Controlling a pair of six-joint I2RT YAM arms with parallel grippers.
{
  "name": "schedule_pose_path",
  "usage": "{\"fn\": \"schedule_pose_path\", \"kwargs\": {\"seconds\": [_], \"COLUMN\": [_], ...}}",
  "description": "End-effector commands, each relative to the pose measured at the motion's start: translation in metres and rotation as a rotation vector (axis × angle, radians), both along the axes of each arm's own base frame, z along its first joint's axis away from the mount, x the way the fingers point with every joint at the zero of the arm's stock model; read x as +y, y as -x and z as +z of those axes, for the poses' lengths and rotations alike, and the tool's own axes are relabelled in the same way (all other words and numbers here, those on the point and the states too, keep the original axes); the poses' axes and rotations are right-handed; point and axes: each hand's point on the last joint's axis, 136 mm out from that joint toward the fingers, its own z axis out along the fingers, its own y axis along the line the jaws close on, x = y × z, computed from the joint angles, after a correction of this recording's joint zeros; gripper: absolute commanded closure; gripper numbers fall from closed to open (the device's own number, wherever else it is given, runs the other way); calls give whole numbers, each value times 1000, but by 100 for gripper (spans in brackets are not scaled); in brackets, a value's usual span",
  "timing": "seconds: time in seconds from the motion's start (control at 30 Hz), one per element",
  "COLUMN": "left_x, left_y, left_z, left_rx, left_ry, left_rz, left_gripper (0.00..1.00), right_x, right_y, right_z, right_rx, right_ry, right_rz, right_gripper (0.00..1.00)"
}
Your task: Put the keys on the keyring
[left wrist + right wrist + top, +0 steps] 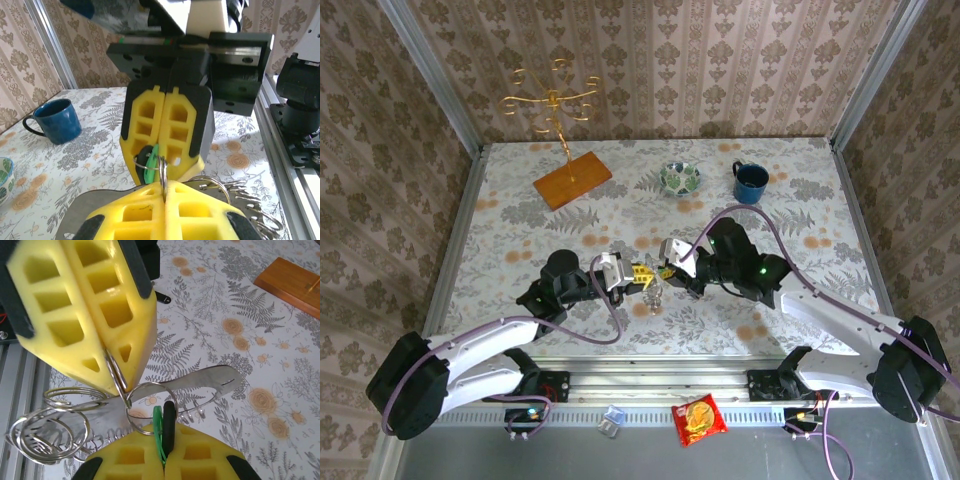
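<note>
The left claw is clamped on the keyring, the right claw pinches a green-and-black tab, and the silver metal piece lies flat with its tip pointing right in the right wrist view.

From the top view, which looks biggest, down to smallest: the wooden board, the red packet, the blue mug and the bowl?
1. Wooden board
2. Red packet, though it lies nearer the camera, which may flatter it
3. Bowl and blue mug: they look about alike, so I won't rank them
</note>
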Motion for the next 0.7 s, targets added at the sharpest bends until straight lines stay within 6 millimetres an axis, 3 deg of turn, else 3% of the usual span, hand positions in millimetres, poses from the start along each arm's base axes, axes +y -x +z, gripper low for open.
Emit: {"fn": "schedule_pose_path", "kwargs": {"seconds": [0.0, 0.23, 0.27, 0.43, 0.67], "left_x": [0, -1, -1, 2, 17], "left_y": [3, 0, 0, -7, -20], "left_z": [14, 8, 8, 9, 18], "left_rx": [-40, -33, -32, -41, -79], "left_ry": [22, 6, 4, 7, 46], "left_rz": [-25, -15, -15, 34, 173], "left_gripper": [100, 100, 97, 59, 43], "right_x": [-5, -7, -7, -10, -14], "right_y": [3, 8, 8, 5, 0], "right_z": [16, 28, 30, 35, 39], "right_rx": [-41, -57, -60, -75, -80], "right_ry": [32, 53, 57, 83, 130], "right_rz": [9, 19, 16, 2, -23], "right_gripper": [100, 100, 100, 100, 100]}}
